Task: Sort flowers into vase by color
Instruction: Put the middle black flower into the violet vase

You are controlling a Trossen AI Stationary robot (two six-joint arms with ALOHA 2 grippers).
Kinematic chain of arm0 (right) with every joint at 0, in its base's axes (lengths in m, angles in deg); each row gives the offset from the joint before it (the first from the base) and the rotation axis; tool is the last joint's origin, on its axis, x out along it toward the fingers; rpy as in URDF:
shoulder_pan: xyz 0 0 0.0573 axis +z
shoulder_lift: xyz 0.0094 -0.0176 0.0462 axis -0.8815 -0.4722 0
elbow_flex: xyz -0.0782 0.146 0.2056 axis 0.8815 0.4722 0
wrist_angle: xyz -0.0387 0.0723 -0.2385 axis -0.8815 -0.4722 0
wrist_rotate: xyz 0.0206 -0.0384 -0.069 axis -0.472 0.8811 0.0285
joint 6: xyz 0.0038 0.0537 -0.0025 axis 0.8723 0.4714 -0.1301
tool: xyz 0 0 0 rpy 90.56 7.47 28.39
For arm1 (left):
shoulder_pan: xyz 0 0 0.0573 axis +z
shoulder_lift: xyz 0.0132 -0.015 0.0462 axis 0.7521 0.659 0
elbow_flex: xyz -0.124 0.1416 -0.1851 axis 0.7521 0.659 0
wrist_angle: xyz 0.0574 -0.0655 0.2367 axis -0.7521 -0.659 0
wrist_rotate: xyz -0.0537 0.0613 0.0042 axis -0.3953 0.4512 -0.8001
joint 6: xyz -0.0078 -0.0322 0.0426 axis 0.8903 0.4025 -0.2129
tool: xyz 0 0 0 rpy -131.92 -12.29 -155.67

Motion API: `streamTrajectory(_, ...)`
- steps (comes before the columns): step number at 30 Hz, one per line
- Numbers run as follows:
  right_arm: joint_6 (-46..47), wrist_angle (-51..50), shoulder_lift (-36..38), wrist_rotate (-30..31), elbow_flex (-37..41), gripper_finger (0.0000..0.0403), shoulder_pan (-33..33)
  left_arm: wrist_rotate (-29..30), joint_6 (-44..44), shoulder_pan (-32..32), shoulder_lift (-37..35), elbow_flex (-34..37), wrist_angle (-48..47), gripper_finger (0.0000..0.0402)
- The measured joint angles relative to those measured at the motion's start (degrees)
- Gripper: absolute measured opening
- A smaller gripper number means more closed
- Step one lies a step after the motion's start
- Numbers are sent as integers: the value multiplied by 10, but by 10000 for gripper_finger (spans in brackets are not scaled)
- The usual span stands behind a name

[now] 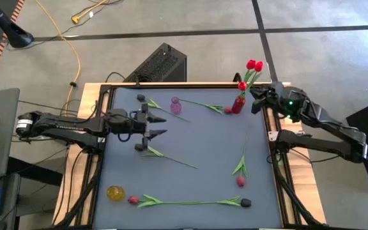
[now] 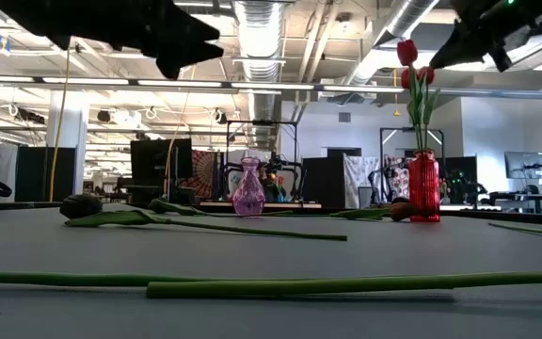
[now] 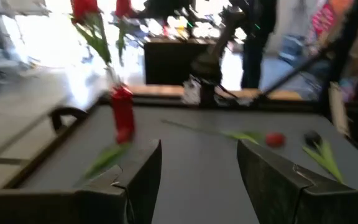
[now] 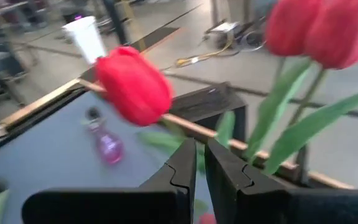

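Observation:
A red vase (image 1: 237, 104) stands near the table's far right corner and holds three red tulips (image 1: 255, 65). My right gripper (image 4: 201, 163) hovers beside it, nearly shut. A small purple vase (image 1: 176, 106) stands at the far middle and a yellow vase (image 1: 115, 192) at the near left. Several tulips lie flat on the grey mat: dark heads (image 1: 140, 98) (image 1: 245, 202), red ones (image 1: 227, 110) (image 1: 240, 182), a crimson one (image 1: 133, 200). My left gripper (image 1: 157, 126) hangs open over the mat's left part, above a green stem (image 1: 170, 158). My right gripper holds nothing between the two fingertips (image 4: 185, 155). The fingers come level from the table's right side, beside the vase's tulips. The tulips there stand roughly upright, their lower stems inside the vase.
A raised frame edges the mat (image 1: 101, 128). A black box (image 1: 158, 64) sits beyond the far edge. The mat's middle (image 1: 209, 147) is bare between the lying flowers. A long pair of stems (image 2: 280, 281) runs along the near edge.

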Motion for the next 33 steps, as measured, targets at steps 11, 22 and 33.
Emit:
streamTrajectory(11, 69, -143, 0, -143, -58, 62, 59, -65, 20, -25, 0, -23, -169, 199)
streamTrajectory(22, 147, -154, -22, -208, -64, 62, 209, -34, -6, -80, 94, -136, -360, 186)
streamTrajectory(33, 238, -155, -129, -209, -64, 62, 379, -74, -67, -85, 258, -202, -392, 183)
